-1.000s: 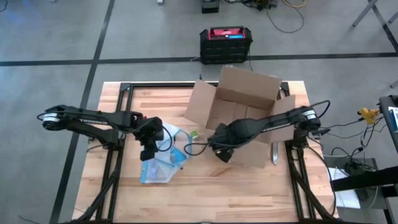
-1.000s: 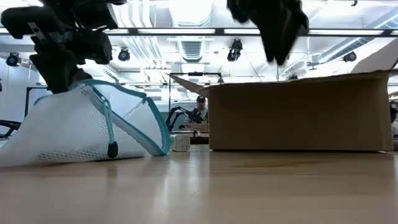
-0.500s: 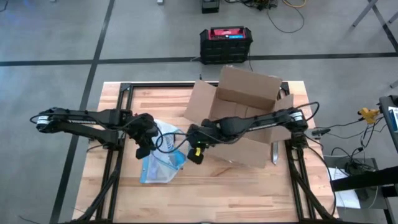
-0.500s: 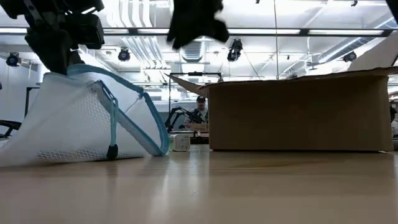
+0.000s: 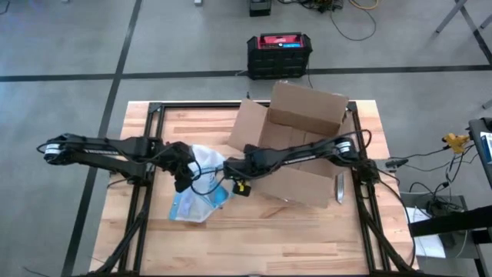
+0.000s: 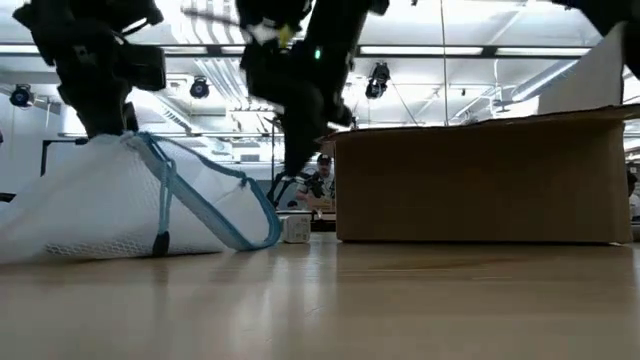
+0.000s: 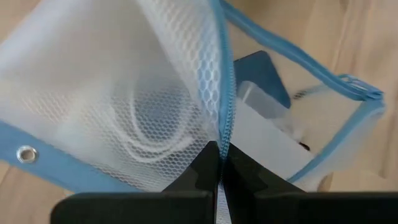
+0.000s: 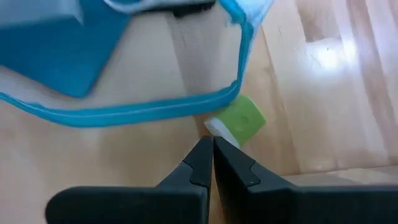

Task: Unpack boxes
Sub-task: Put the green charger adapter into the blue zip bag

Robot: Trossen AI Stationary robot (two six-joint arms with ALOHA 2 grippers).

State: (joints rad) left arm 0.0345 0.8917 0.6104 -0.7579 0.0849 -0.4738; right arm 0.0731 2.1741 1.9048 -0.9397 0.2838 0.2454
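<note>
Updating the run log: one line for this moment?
left gripper: shut on mesh bag | right gripper: shut, empty, by bag | cardboard box: open

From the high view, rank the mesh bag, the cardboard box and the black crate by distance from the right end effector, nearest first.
Measured from the right end effector, shut near mid-table:
1. Mesh bag, right beside it, on the left arm's side.
2. Cardboard box, on the right arm's side, open flaps up.
3. Black crate, off the table on the floor beyond the far edge.
</note>
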